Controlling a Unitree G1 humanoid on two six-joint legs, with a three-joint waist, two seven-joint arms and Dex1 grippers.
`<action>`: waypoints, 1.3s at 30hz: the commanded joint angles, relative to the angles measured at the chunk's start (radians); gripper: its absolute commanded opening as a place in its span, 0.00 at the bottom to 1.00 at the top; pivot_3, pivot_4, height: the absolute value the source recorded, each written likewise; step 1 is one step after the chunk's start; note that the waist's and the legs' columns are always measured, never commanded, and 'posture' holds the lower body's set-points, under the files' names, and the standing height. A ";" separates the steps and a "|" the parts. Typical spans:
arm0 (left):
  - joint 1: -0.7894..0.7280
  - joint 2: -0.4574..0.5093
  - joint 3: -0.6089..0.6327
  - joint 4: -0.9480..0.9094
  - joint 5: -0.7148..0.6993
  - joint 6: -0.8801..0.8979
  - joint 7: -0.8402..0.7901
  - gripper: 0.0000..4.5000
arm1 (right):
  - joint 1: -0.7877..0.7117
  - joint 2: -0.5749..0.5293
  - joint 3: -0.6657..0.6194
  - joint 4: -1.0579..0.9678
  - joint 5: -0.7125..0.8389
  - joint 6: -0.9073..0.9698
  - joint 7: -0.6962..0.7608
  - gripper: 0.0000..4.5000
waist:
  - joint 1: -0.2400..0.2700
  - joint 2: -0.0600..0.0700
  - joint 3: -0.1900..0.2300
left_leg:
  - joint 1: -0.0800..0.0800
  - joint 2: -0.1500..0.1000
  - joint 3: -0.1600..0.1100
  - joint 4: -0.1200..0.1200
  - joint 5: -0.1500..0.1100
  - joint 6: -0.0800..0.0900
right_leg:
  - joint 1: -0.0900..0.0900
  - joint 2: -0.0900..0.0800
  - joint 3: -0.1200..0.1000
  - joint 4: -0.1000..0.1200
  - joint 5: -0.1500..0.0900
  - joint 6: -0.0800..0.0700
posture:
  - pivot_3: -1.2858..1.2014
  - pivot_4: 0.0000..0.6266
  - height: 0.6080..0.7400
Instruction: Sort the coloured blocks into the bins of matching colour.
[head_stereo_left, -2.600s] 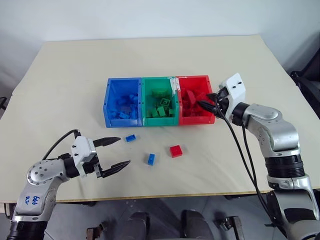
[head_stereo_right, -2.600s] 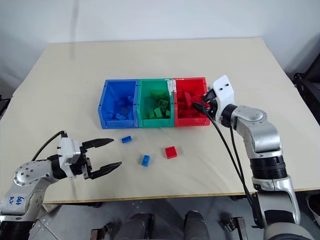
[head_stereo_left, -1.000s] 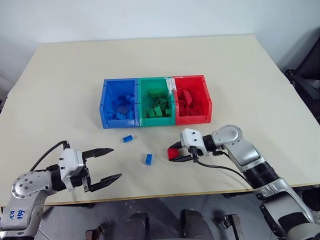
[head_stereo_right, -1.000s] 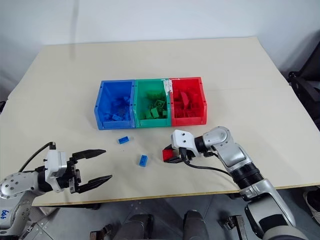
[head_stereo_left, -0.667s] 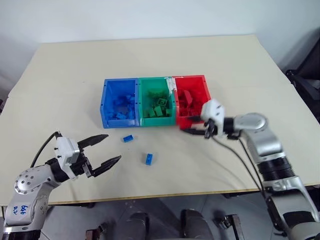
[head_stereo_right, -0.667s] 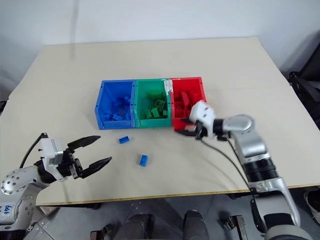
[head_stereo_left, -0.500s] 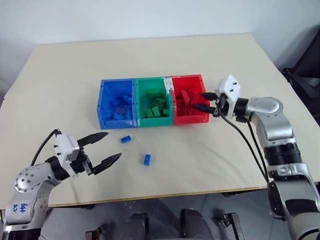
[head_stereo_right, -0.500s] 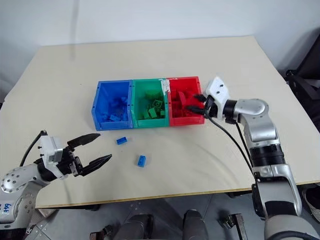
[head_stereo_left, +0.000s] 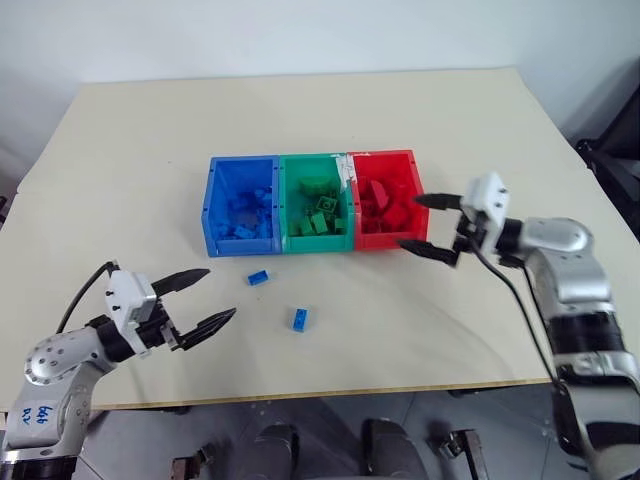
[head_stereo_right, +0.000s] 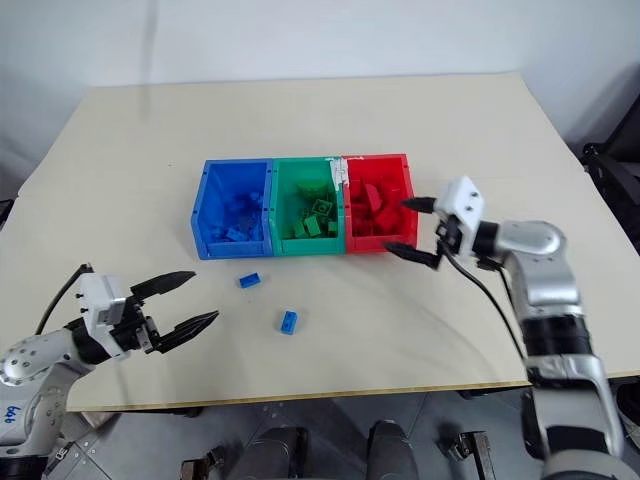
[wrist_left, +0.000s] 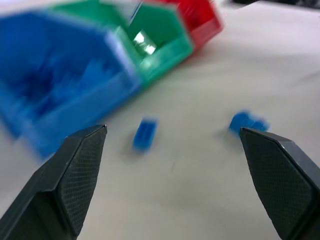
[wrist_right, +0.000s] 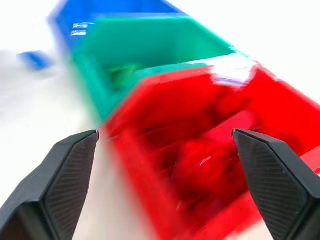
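- Tabletop (head_stereo_left: 300, 120) carrying everything; bins (head_stereo_left: 312, 201) joined in a row near the middle, blue toward the left edge, then green, then red toward the right edge, each already holding bricks of its own colour.
- Right gripper (head_stereo_left: 430, 222) hanging just off the red bin's (head_stereo_left: 385, 198) right-hand wall, jaws spread wide and pinching nothing. Risk here: a swing back across toward the loose pieces could clip that wall and shove the whole joined row along the tabletop.
- Left gripper (head_stereo_left: 203, 297) low over the near left corner, jaws spread wide, empty, aimed toward the two loose pieces. Danger of both arms heading for the same patch in front of the bins and colliding.
- Two blue blocks left out on the tabletop: one blue block (head_stereo_left: 259, 277) just in front of the blue bin (head_stereo_left: 240, 203), the other blue block (head_stereo_left: 299, 318) nearer the front edge, well apart from the first.
- Small and narrow, probably light: jaws arriving slightly off-centre likely to flick a piece away, perhaps toward the front edge and off.
- With wide-spread jaws closing on something so small, a weak pinch could let it slip over the green bin (head_stereo_left: 315, 200) on the way.
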 joint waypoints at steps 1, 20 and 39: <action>0.019 0.053 0.059 0.064 0.020 -0.064 -0.066 1.00 | 0.155 -0.105 -0.059 -0.166 0.067 0.001 0.111 1.00 | 0.004 0.000 0.000 | 0.000 0.000 0.000 0.000 0.000 0.000 | 0.000 0.000 0.000 0.000 0.000 0.000 | 0.52 0.24 1.00; -0.281 0.056 -0.354 -0.082 0.216 0.085 -0.064 1.00 | 0.555 -0.128 -0.184 -0.484 0.190 -0.019 0.059 1.00 | 0.031 0.001 0.000 | 0.002 0.000 0.003 0.003 0.000 0.000 | 0.001 0.000 0.002 0.000 0.000 0.000 | 0.52 0.24 1.00; -0.539 -0.040 -0.676 0.087 0.434 0.124 -0.111 0.86 | 0.691 -0.089 -0.156 -0.657 0.230 0.011 -0.026 1.00 | 0.041 0.000 0.000 | 0.002 -0.003 0.004 0.005 0.000 0.000 | 0.001 0.001 0.002 0.001 0.000 0.001 | 0.52 0.24 1.00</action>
